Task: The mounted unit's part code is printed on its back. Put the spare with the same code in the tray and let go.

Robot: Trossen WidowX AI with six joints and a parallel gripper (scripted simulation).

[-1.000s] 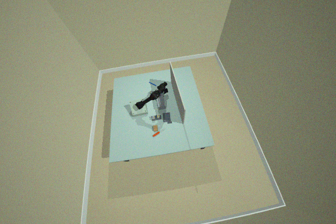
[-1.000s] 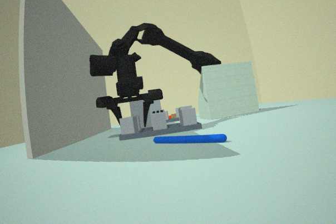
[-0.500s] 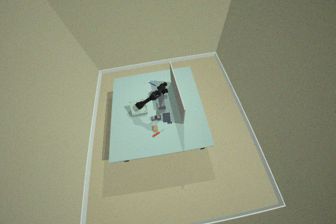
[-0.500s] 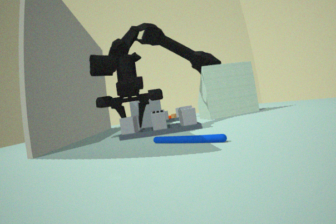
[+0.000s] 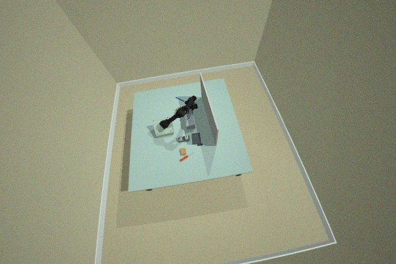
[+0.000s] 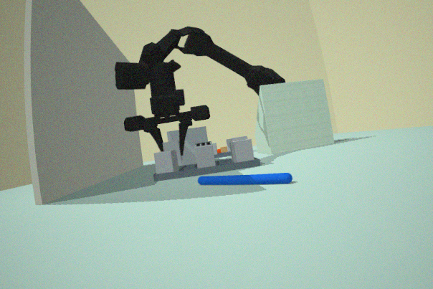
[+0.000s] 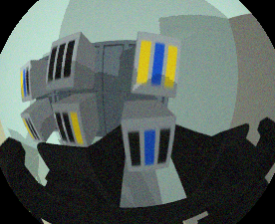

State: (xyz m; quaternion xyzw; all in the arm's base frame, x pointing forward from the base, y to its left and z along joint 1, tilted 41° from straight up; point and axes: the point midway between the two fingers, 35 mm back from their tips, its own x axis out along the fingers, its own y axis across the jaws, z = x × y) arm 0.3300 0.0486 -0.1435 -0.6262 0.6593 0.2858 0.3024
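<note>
While the arm (image 6: 222,57) is bending down from its elbow, the gripper (image 6: 171,144) is clamping a grey spare (image 7: 148,154) with a black-blue-black code, on the dark rack (image 6: 208,169) beside the tall divider (image 6: 82,107); other spares (image 7: 156,62) are crowding around it, and a blue rod (image 6: 245,178) is lying just before the rack

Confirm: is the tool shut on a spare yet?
Shut on a spare: the tool straddles the grey block with black-blue-black stripes, fingers beside it.

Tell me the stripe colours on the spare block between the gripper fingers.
Black, blue, black on the held spare; clearest in the wrist view.
</note>
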